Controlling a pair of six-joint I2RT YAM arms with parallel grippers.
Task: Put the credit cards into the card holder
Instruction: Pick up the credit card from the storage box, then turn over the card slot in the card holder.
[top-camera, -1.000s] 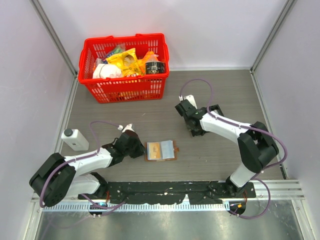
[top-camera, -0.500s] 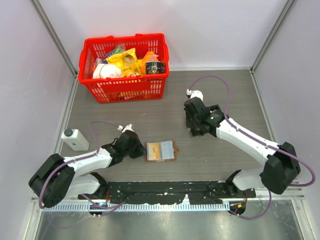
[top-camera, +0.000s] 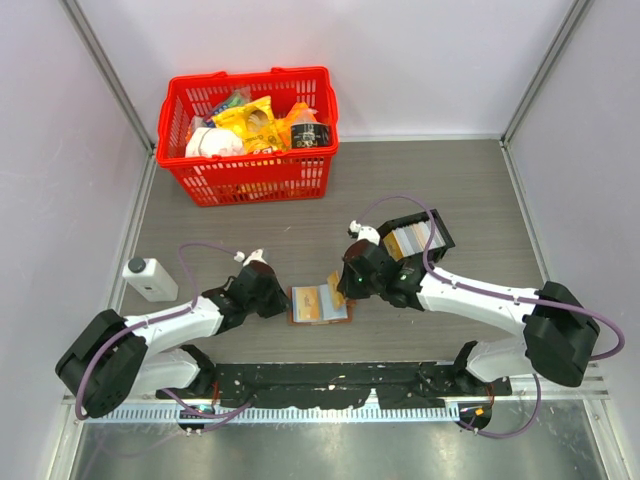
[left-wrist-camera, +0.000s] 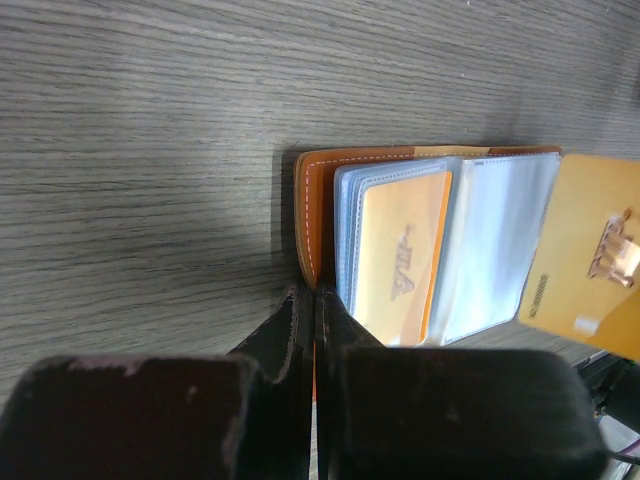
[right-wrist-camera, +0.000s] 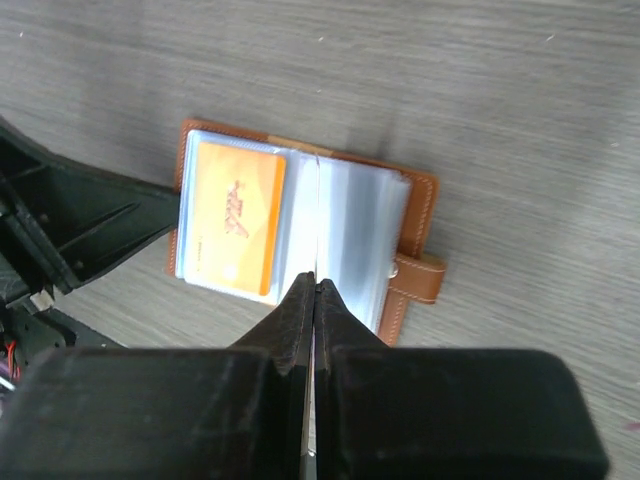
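The brown card holder (top-camera: 318, 303) lies open on the table, clear sleeves up, with a yellow-orange card (left-wrist-camera: 400, 255) in its left sleeve. My left gripper (top-camera: 282, 299) is shut on the holder's left leather edge (left-wrist-camera: 310, 220). My right gripper (top-camera: 343, 287) is shut on another yellow-orange card (left-wrist-camera: 590, 270) and holds it on edge over the holder's middle fold. In the right wrist view that card shows only as a thin line (right-wrist-camera: 314, 220) ahead of the fingertips. The snap tab (right-wrist-camera: 420, 278) sticks out on the right. More cards (top-camera: 410, 240) lie in the black tray.
The black open-top tray (top-camera: 445, 232) sits behind the right arm. A red basket (top-camera: 250, 178) full of groceries stands at the back left. A white bottle (top-camera: 150, 280) lies by the left wall.
My right arm has swung from the black tray towards the near left and now holds a yellow-orange card over the open holder. The tray is uncovered. My left arm has not moved.
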